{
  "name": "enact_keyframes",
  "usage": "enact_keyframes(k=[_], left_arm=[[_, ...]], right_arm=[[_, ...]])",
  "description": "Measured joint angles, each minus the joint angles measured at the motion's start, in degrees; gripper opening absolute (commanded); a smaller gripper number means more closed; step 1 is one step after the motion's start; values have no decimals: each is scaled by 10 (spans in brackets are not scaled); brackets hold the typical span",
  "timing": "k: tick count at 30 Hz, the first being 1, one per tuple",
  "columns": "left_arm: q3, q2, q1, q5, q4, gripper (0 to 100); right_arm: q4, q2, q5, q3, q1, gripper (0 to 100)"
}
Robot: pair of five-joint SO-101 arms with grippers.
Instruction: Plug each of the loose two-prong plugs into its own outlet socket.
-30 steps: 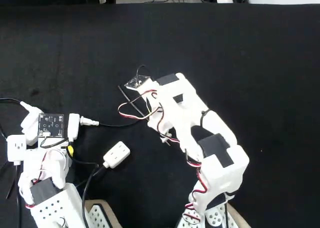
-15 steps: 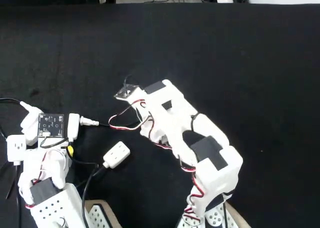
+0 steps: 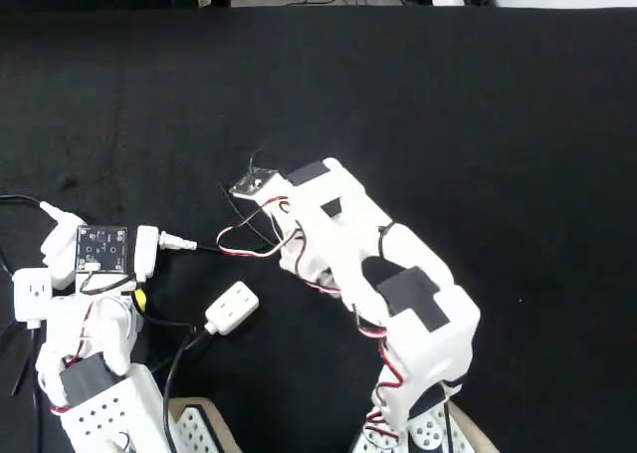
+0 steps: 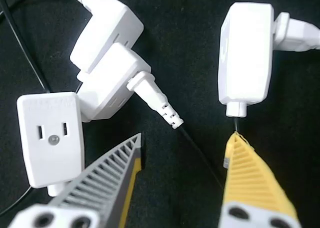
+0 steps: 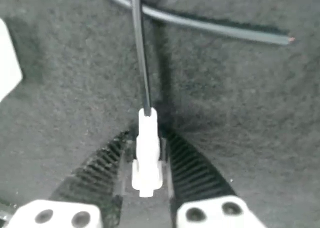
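My right gripper (image 5: 148,138) is shut on a small white two-prong plug (image 5: 148,155), whose black cord (image 5: 140,47) runs away over the black mat. In the high view the right arm (image 3: 338,234) stretches toward the table's left middle. My left gripper (image 4: 185,153) is open above the mat, with nothing between its fingers. Beside it lie a white outlet socket (image 4: 50,135), a joined white plug and socket pair (image 4: 107,57), and a white block (image 4: 246,55) with a connector in its far end. Another white outlet (image 3: 231,307) lies between the two arms.
A second black cable (image 5: 215,27) with a cut end crosses the mat ahead of the right gripper. Black cords (image 3: 179,348) trail around the left arm's base (image 3: 100,393). The black mat (image 3: 478,124) stretches away to the right and back.
The right arm has swung left and toward the table's front, carrying its wrist nearer the outlets. The left arm has stayed still.
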Motion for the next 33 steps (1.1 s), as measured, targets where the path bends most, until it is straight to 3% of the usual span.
enact_keyframes(k=[7,11,15,33], left_arm=[[0,0,0,0,0,266],[0,0,0,0,0,266],[0,0,0,0,0,266],[0,0,0,0,0,266]], right_arm=[[28,1,20,-20,-2,155],[38,1,24,-23,-2,132],[63,1,24,-48,-5,15],[116,123,25,-164,-5,12]])
